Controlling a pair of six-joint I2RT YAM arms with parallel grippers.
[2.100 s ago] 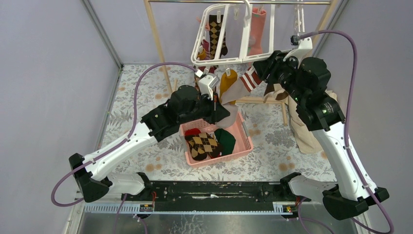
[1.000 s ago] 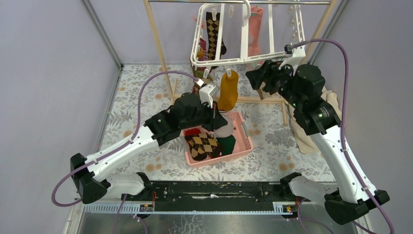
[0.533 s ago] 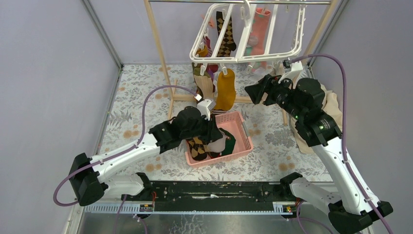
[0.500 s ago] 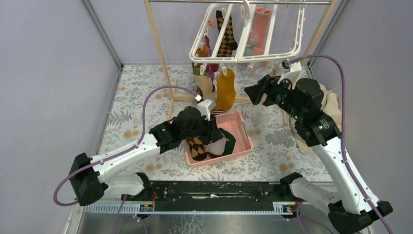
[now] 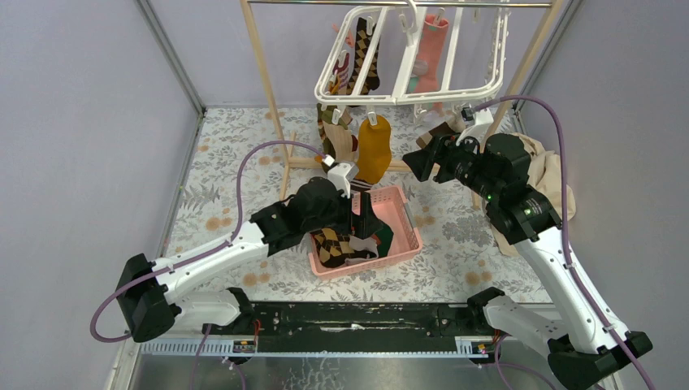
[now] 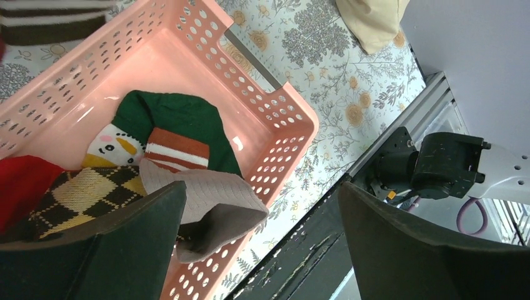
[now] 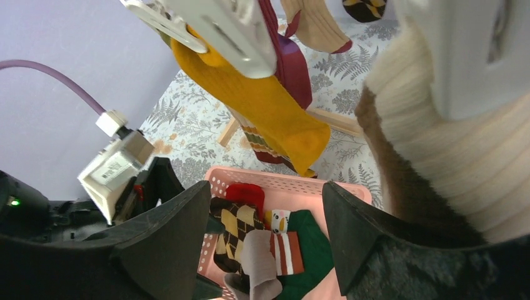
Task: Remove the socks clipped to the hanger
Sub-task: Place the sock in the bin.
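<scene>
The white hanger (image 5: 382, 97) hangs tilted from the metal rail, with an argyle sock (image 5: 367, 57), a pink sock (image 5: 432, 41) and a mustard sock (image 5: 374, 150) clipped to it. My left gripper (image 6: 261, 187) is open over the pink basket (image 6: 275, 125). A grey sock with a red-and-white cuff (image 6: 206, 200) lies loose below it, draped on the basket's near rim. My right gripper (image 7: 265, 187) is open and empty below the hanger's right corner. A cream-and-brown sock (image 7: 437, 156) hangs from a clip just beside its right finger, and the mustard sock (image 7: 262, 112) is ahead.
The basket (image 5: 410, 236) also holds a green sock (image 6: 181, 119), an argyle sock (image 6: 87, 194) and a red one (image 6: 25, 181). The wooden rail frame (image 5: 260, 65) stands behind. A beige cloth (image 5: 552, 175) lies at the right wall. A black rail (image 5: 349, 317) runs along the near edge.
My left gripper has lowered over the basket, opened and let go of the grey sock. The hanger has swung back up. My right gripper has dropped a little to the left.
</scene>
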